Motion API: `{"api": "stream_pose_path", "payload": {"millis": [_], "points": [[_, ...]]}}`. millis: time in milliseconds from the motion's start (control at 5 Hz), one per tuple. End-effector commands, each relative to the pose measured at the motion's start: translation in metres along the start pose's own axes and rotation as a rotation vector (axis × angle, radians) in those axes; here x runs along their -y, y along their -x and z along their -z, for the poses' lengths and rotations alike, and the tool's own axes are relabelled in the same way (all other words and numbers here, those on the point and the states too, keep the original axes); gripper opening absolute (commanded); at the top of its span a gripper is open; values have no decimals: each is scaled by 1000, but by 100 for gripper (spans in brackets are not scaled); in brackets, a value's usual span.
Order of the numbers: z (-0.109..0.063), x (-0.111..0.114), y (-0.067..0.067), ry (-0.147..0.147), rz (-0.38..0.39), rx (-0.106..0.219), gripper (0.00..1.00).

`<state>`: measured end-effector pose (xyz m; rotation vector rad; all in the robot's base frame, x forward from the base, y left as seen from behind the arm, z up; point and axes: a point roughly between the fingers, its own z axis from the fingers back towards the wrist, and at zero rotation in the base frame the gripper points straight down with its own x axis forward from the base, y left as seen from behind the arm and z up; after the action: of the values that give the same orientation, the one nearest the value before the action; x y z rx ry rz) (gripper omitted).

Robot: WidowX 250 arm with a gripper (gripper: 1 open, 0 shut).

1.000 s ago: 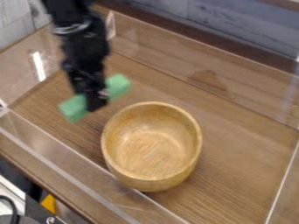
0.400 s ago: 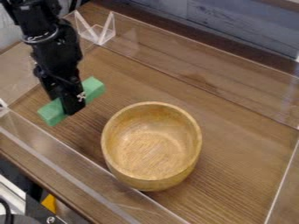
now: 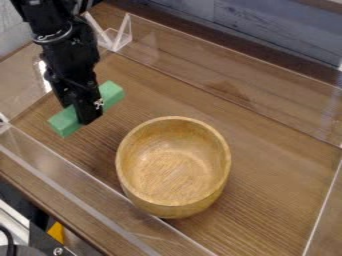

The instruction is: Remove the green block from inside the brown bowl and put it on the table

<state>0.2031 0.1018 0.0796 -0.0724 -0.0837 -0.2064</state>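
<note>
Block (image 3: pixel 83 109), bowl (image 3: pixel 174 165): one each.

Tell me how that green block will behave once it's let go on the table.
The green block looks like a stiff bar with flat faces, so it should probably rest flat rather than roll. It seems light, since the gripper carries it by its middle without sag. Its smooth matte faces might slide a little on the wood-grain table.

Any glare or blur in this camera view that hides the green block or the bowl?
Camera view: soft and low-resolution overall, without obvious motion smear. Pale reflections streak the acrylic walls, but none cover the green block or the brown bowl. The dark tool hides the block's middle; the bowl's interior is evenly lit.
</note>
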Motion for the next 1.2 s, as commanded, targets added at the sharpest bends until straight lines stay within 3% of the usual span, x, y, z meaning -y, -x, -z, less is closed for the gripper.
{"api": "stream_pose_path", "payload": {"millis": [0,400,1000], "points": [[0,-8,0,-21,-11,21,0],[14,5,-9,-25,-85,27,0],[7,2,-20,-53,-171,40,0]]}}
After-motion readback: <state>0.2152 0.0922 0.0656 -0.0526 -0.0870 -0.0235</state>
